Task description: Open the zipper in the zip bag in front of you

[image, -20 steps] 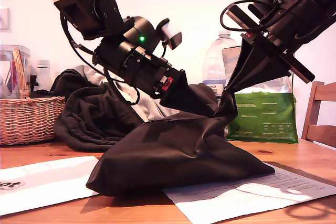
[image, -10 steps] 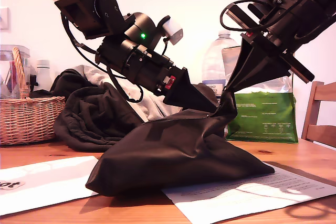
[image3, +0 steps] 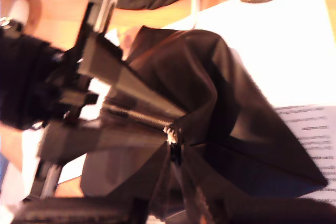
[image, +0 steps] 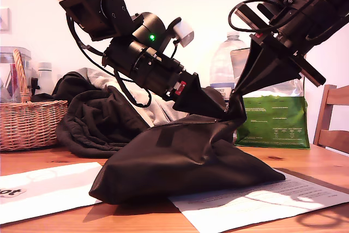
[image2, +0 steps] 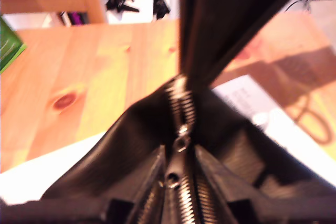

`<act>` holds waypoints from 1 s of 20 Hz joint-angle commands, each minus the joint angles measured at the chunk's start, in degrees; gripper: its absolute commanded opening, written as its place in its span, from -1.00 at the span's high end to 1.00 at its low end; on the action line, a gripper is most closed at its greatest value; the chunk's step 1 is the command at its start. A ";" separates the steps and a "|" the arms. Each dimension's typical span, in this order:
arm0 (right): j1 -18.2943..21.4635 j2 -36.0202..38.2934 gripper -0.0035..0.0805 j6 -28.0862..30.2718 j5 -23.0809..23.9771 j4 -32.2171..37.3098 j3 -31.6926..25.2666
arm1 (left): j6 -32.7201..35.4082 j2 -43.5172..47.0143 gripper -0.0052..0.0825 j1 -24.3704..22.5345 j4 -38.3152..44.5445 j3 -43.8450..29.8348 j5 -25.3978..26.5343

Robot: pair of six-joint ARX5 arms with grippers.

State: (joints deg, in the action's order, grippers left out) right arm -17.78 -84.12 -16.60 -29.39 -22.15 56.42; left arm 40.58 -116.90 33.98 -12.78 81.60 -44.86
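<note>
Both closed: my first hand (image: 222, 114) pinches the zipper (image2: 181, 109), my second hand (image: 235, 92) grips the zip bag (image: 185, 162).

A home dining room, pine table (image: 49, 159), wooden chair (image: 331, 118) beside it, wicker basket (image: 27, 121), heap of clothing (image: 95, 115) behind, water bottle (image: 223, 69).

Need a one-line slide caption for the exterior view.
Two grippers meet at the raised top edge of the zip bag on a wooden table.
</note>
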 commanded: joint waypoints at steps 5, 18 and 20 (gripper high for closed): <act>-0.61 -0.26 0.95 0.13 -0.68 -0.04 -0.07 | 0.39 -2.47 0.68 0.15 -1.09 0.31 0.50; -0.59 -0.26 0.95 0.55 1.62 -0.07 -0.07 | 0.31 -2.34 0.92 -0.72 -7.91 0.39 2.56; -0.59 -0.26 0.95 0.61 2.60 -0.07 -0.07 | 0.26 -2.36 0.93 -1.31 -11.26 0.94 3.02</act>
State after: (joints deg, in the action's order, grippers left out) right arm -18.11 -84.12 -16.40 -27.27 -22.70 56.42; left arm 40.73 -116.90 33.54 -22.06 83.53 -42.54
